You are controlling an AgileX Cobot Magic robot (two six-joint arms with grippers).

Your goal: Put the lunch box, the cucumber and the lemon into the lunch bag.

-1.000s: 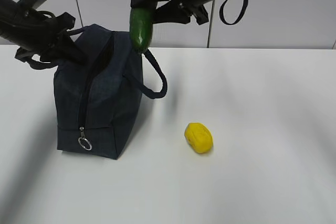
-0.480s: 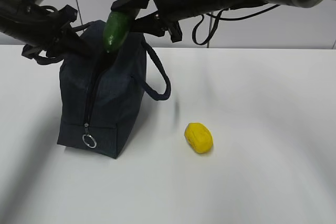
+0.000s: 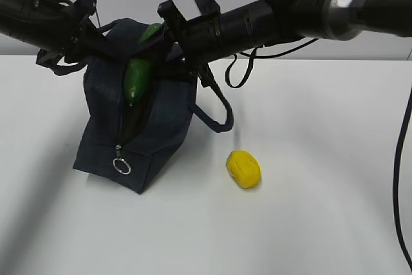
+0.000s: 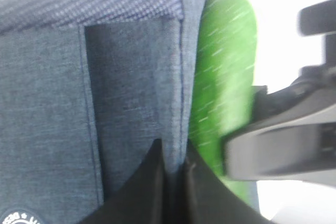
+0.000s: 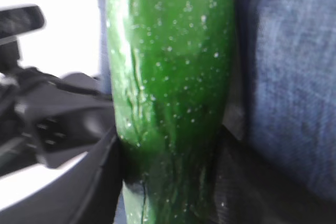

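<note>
The dark navy lunch bag (image 3: 158,136) stands tilted on the white table, its top zipper open. My left gripper (image 3: 89,44) (image 4: 173,153) is shut on the fabric edge of the bag beside the opening. My right gripper (image 3: 166,35) (image 5: 168,150) is shut on the upper part of the green cucumber (image 3: 136,78) (image 4: 223,72) (image 5: 170,72). The cucumber hangs steeply with its lower end in the zipper opening. The yellow lemon (image 3: 243,169) lies on the table to the right of the bag. The lunch box is hidden or out of view.
One loop handle (image 3: 215,117) hangs off the bag's right side, and the silver ring pull (image 3: 121,166) dangles at the near end of the zipper. Black cables droop from the right arm (image 3: 302,11) above the table. A pale wall runs behind.
My right gripper has carried the cucumber left and down, from above the bag's right edge into the zipper opening. The bag has shifted right and tilted. The lemon has not moved.
</note>
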